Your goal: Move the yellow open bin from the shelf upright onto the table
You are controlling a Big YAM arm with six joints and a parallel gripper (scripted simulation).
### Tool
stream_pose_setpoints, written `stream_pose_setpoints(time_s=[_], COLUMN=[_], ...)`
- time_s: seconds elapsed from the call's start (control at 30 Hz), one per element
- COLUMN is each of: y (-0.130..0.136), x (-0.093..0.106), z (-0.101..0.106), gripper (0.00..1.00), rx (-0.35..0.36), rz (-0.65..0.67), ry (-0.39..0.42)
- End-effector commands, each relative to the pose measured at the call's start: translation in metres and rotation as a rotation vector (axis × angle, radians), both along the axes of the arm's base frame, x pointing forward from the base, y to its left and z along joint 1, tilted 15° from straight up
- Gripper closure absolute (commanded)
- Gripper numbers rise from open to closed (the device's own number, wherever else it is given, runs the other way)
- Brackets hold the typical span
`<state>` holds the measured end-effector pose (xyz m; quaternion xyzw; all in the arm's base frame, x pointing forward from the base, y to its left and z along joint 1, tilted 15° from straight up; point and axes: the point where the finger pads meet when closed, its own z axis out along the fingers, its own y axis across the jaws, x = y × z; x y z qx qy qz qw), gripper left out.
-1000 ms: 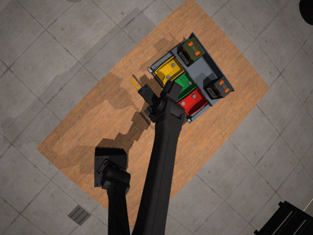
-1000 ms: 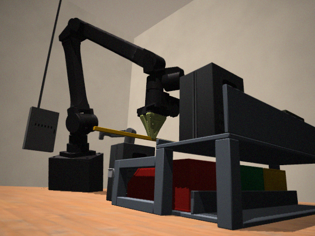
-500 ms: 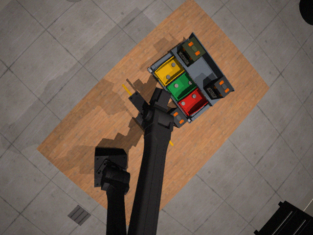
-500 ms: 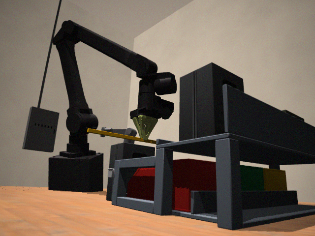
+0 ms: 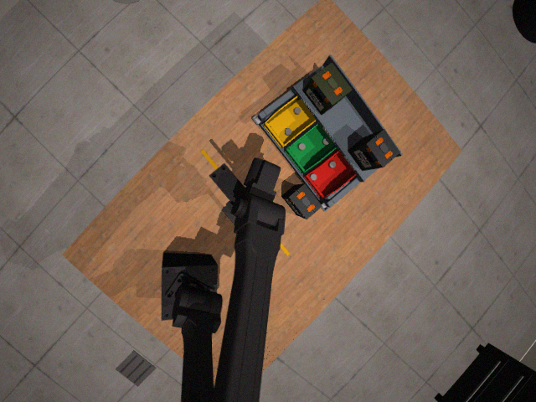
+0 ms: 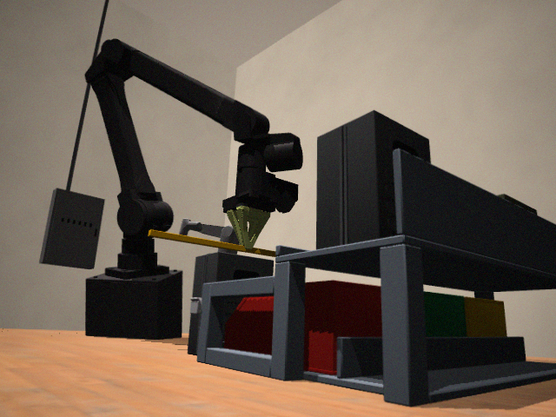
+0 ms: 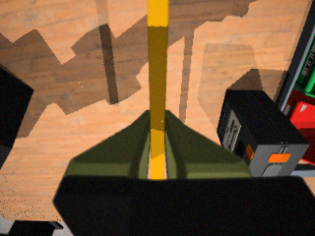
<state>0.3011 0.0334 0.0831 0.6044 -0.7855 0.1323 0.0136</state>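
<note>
The yellow open bin [image 5: 289, 121] [image 6: 485, 317] sits on the lower level of the grey shelf rack [image 5: 342, 115] [image 6: 402, 314], at the end of a row with a green bin [image 5: 311, 148] and a red bin [image 5: 331, 175]. Two grey round parts lie in the yellow bin. My gripper [image 6: 248, 243] [image 7: 157, 117] is shut on a thin yellow bar [image 5: 208, 158] [image 6: 193, 239] [image 7: 157, 54] and holds it level in the air above the table. It is in front of the rack and apart from the bins. In the overhead view the arm hides the fingers.
Black boxes with orange marks stand on the rack's top [image 5: 327, 86] [image 5: 374, 149], and one stands on the table by the red bin [image 5: 301, 198] [image 7: 261, 133]. The robot base [image 6: 135, 305] stands at the table's [image 5: 130, 242] near end.
</note>
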Motion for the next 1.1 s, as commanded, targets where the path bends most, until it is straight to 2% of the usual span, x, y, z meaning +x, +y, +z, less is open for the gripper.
stream_pose_setpoints(time_s=[0.0,1.07], y=[0.0039,0.0059], x=[-0.0050,-0.0067], z=[0.0062,0.0079], gripper=[1.00,1.00], rx=[0.000,0.003], rz=[-0.007,-0.007], ry=[-0.016,-0.023])
